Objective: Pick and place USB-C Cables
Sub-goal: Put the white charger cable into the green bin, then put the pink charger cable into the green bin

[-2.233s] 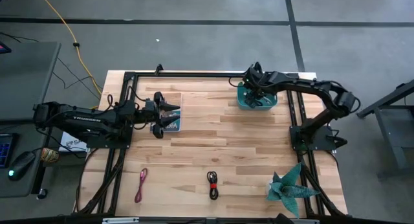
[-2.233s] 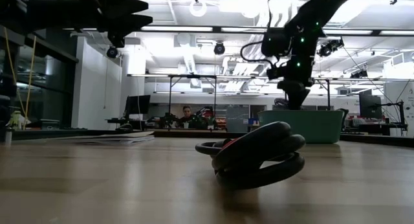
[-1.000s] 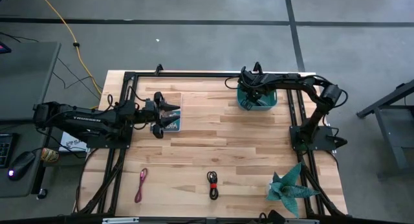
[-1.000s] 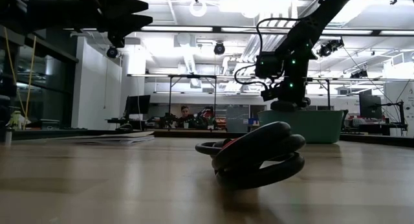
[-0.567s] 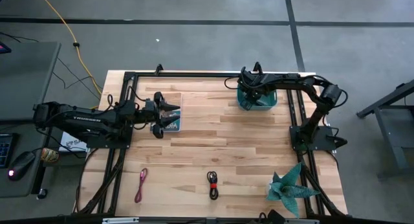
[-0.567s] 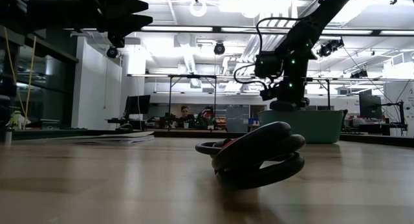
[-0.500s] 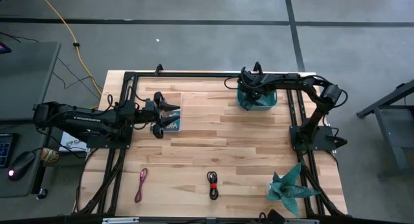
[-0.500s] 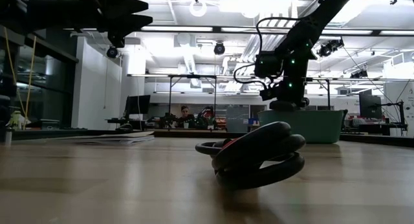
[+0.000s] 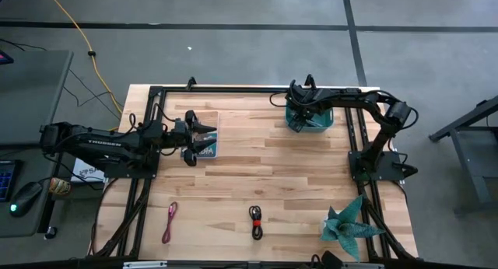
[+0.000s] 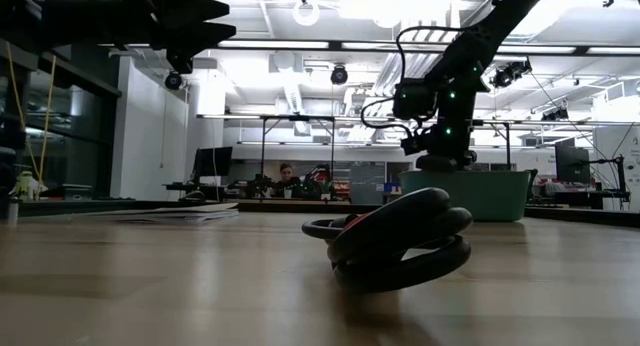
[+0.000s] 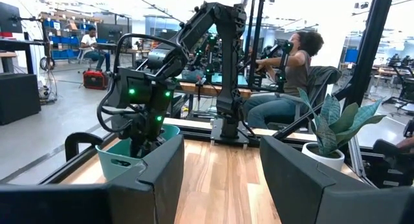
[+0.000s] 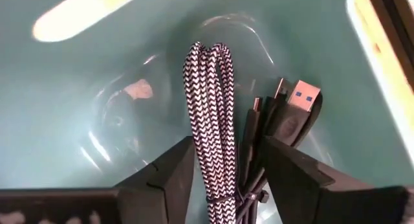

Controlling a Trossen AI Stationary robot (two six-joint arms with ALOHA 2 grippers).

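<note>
On the tabletop [image 9: 264, 176] in the high view, the bin [image 9: 308, 120] sits at one o'clock, with the right end effector [image 9: 305, 113] inside it over two cables [image 12: 213, 120]. The left end effector [image 9: 204, 138] is at ten. Another cable [image 9: 256, 221] lies at six, another [image 9: 170, 222] at seven, the plant [image 9: 348, 225] at four.

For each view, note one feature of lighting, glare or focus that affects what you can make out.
Low view: the coiled cable sits close to the lens, dark against bright ceiling lights. Right wrist view: glare streaks the teal bin around the braided cable. Left wrist view: the near fingers look soft. High view: even light.
</note>
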